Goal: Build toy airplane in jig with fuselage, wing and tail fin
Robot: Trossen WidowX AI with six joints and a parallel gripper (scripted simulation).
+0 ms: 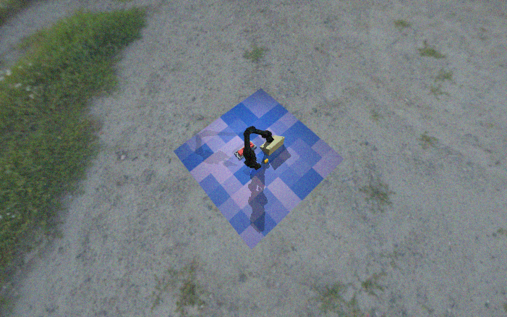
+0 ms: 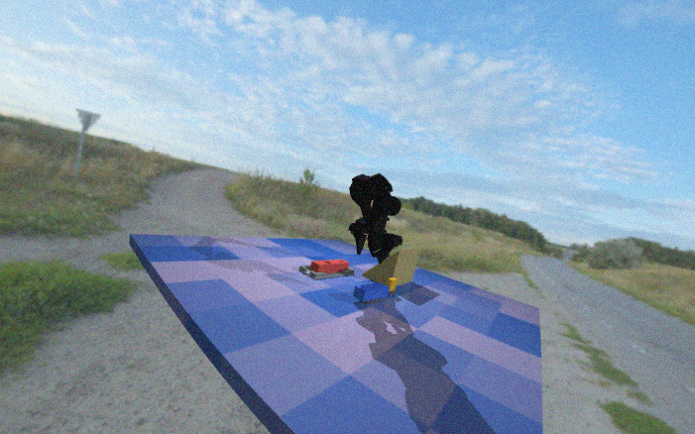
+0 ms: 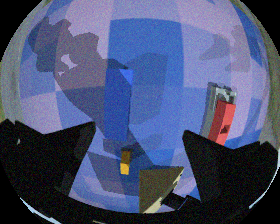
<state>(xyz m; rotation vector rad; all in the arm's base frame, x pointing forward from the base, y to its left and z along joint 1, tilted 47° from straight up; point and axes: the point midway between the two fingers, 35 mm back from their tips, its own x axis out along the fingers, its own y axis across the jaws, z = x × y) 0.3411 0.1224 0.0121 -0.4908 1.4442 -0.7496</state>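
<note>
The red fuselage lies lengthwise in the grey cradle and looks flat; a dark socket shows on its top in the wrist view. The blue wing lies on the patterned table, apart from the cradle, and is mostly hidden by the arm in the top view. The small yellow tail fin stands near one end of the wing. My gripper is wide open and empty, above the wing and tail fin area.
A tan wedge-shaped block stands under the arm's base, close beside the tail fin. The cradle is on the other side of the wing from the fin's side in the wrist view, at the right. The square table has open edges.
</note>
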